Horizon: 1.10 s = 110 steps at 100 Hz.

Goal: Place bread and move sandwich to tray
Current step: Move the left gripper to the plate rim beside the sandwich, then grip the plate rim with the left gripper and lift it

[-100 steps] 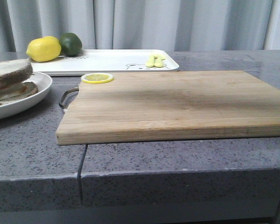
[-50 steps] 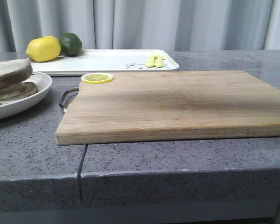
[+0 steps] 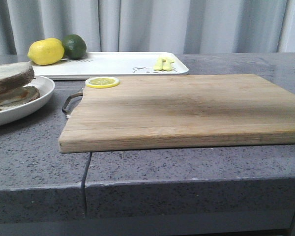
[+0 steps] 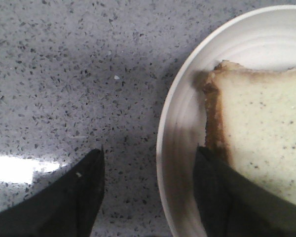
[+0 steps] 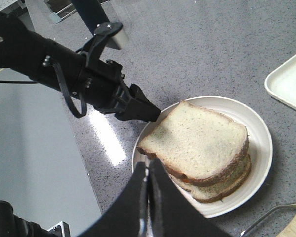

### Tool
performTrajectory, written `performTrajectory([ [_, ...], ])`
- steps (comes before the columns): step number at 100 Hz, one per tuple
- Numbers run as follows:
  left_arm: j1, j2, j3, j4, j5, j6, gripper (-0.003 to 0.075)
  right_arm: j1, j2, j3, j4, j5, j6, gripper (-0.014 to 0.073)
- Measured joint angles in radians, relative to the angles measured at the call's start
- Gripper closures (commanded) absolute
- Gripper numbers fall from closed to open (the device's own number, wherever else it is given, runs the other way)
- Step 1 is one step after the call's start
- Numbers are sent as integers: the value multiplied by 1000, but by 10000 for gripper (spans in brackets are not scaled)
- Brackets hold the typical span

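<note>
The sandwich (image 3: 10, 86) lies on the round white plate (image 3: 32, 105) at the table's left edge. Its top bread slice (image 5: 197, 140) is pale with a brown crust. My left gripper (image 4: 149, 150) is open and straddles the plate rim (image 4: 180, 113), one finger over the table and one over the bread (image 4: 261, 128). In the right wrist view it (image 5: 155, 112) sits at the plate's edge. My right gripper (image 5: 148, 165) is shut and empty, above the plate's near rim (image 5: 259, 168). The white tray (image 3: 118, 64) lies at the back. Neither gripper shows in the front view.
A wooden cutting board (image 3: 187, 108) with a lemon slice (image 3: 103, 82) fills the middle and right. On the tray are a lemon (image 3: 45, 51), a lime (image 3: 74, 46) and a small yellow piece (image 3: 163, 64). A tray corner (image 5: 291, 81) shows beyond the plate.
The top bread slice on the plate has settled very slightly. Nothing else in the front view has moved.
</note>
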Motion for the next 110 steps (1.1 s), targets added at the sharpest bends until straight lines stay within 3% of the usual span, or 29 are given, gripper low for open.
performTrajectory([
  [21, 0, 69, 0, -1, 0, 0, 395, 0, 0, 0, 0, 5, 0, 655],
  [54, 0, 87, -4, -26, -17, 0, 739, 0, 0, 0, 0, 17, 0, 655],
  [110, 2, 87, -65, -126, 38, -4, 739, 0, -10, 0, -4, 15, -2, 655],
])
